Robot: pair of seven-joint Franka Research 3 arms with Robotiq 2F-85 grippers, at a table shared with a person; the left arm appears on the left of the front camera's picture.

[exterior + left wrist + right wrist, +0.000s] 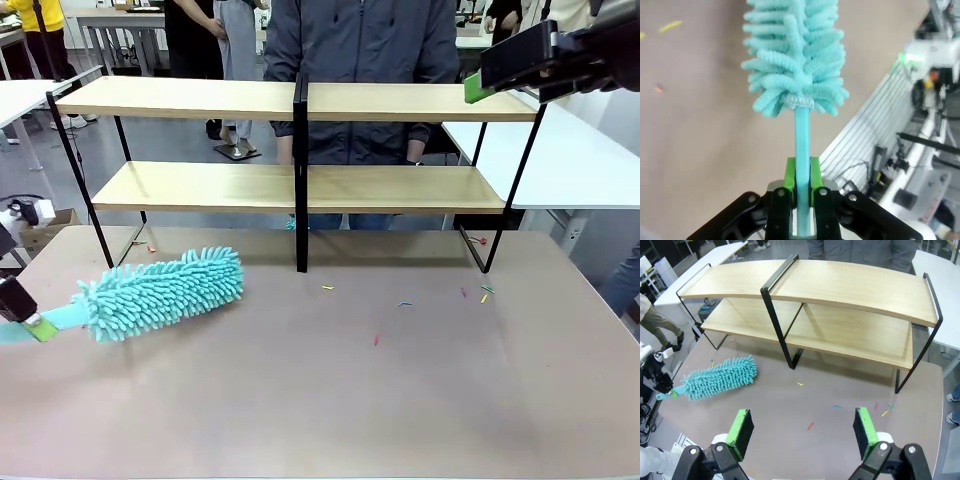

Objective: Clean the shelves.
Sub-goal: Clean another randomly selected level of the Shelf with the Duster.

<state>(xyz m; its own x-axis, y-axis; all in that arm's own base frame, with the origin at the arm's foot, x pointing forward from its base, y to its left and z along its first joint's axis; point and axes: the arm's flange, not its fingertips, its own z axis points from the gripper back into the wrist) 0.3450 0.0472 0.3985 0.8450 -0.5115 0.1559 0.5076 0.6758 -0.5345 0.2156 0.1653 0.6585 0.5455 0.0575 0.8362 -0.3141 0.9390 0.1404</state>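
The shelves (210, 98) (855, 287) stand at the far side of the beige table, two tiers of light wooden boards on a thin black frame with a centre post. A teal fluffy duster (165, 290) (797, 50) (720, 377) is held above the table at the front left. My left gripper (35, 325) (800, 175) is shut on the duster's teal handle, at the table's left edge. My right gripper (478, 88) (804, 430) hangs high at the right, above the top shelf's right end, its green pads wide apart and holding nothing.
Small coloured scraps (403, 303) (836, 406) lie scattered on the tabletop (400, 400) in front of the shelves, mostly right of centre. A person (365, 40) in a grey jacket stands behind the shelves. White tables (570, 150) flank the scene.
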